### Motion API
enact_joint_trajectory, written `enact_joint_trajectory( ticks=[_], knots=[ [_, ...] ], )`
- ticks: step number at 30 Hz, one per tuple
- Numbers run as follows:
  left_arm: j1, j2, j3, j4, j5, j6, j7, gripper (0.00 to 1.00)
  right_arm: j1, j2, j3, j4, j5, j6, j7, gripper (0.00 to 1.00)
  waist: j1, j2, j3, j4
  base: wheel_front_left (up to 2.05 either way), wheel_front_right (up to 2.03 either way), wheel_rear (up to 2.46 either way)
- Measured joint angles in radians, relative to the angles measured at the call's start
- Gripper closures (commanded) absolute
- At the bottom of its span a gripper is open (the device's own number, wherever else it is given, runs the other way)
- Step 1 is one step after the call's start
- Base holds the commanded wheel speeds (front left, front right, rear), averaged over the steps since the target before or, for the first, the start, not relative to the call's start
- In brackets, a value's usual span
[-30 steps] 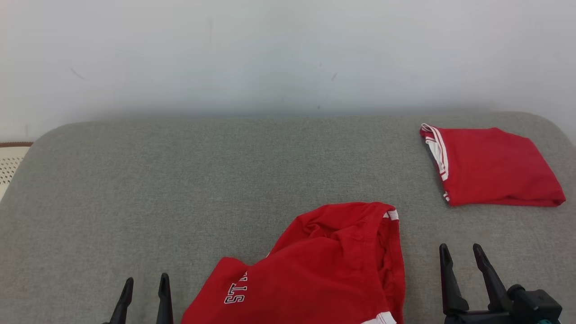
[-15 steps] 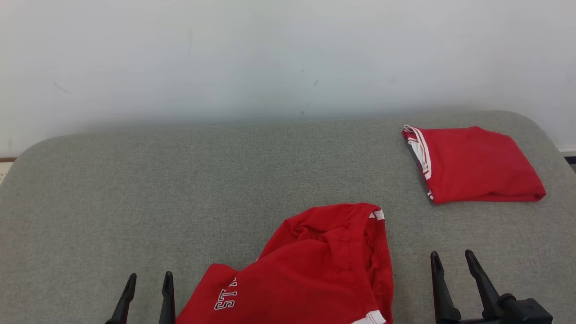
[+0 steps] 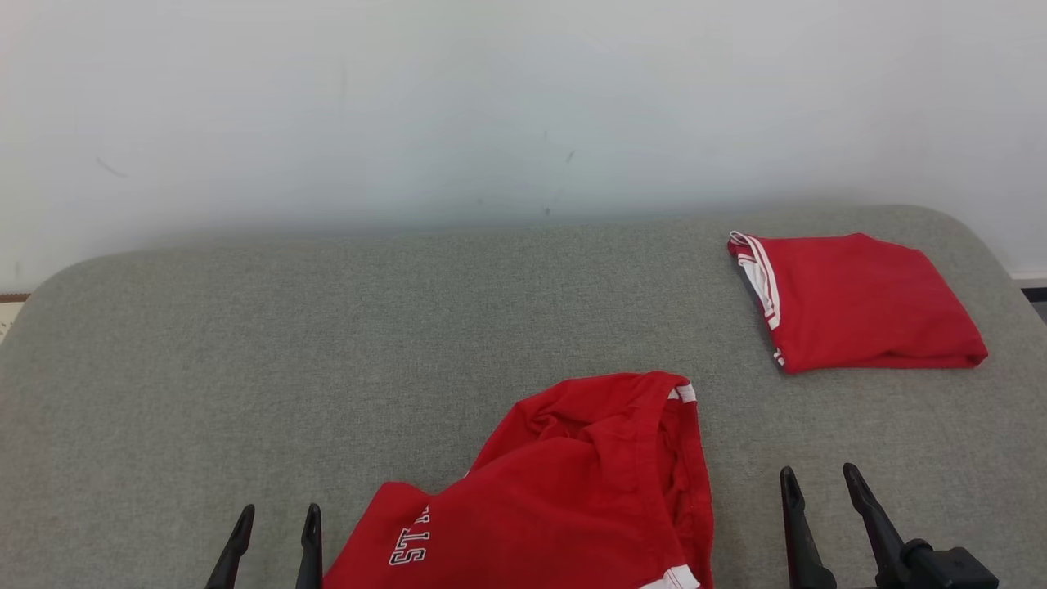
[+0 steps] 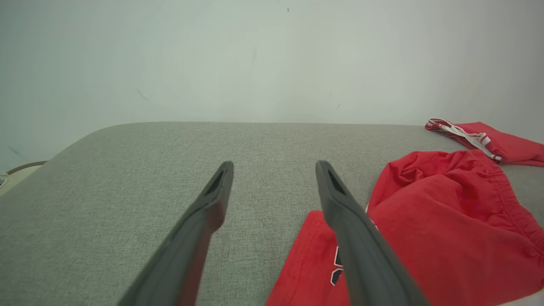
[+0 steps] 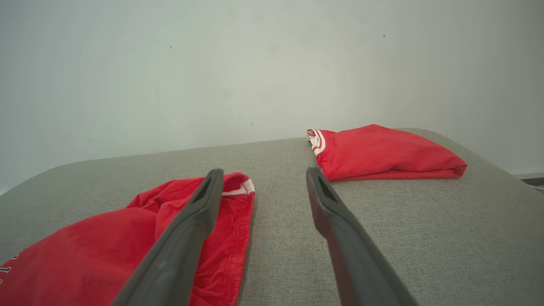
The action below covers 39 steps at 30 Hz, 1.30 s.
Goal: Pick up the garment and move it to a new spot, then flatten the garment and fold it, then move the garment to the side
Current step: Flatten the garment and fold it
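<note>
Red garment [image 3: 572, 491] crumpled on grey cushion [image 3: 245, 368].

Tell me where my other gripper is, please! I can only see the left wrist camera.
Observer: The right gripper sits across the crumpled red garment from yours, open and holding nothing.
Operator: Is the red bit in my corner another one?
Observer: Yes, a folded red garment, lying flat at the far right of the grey surface, apart from the crumpled one.
Operator: Any writing on mine?
Observer: White letters near its left edge, beside the left gripper.
</note>
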Motion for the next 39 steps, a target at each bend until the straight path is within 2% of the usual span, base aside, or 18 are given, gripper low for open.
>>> enact_joint_trajectory(
  ticks=[39],
  knots=[
    [0.016, 0.025, -0.025, -0.041, -0.004, 0.035, 0.035, 0.0, 0.0, 0.005, -0.006, 0.013, -0.01, 0.0, 0.007, 0.0, 0.0, 0.0001, 0.005, 0.008, 0.0, 0.0, 0.0]
  ],
)
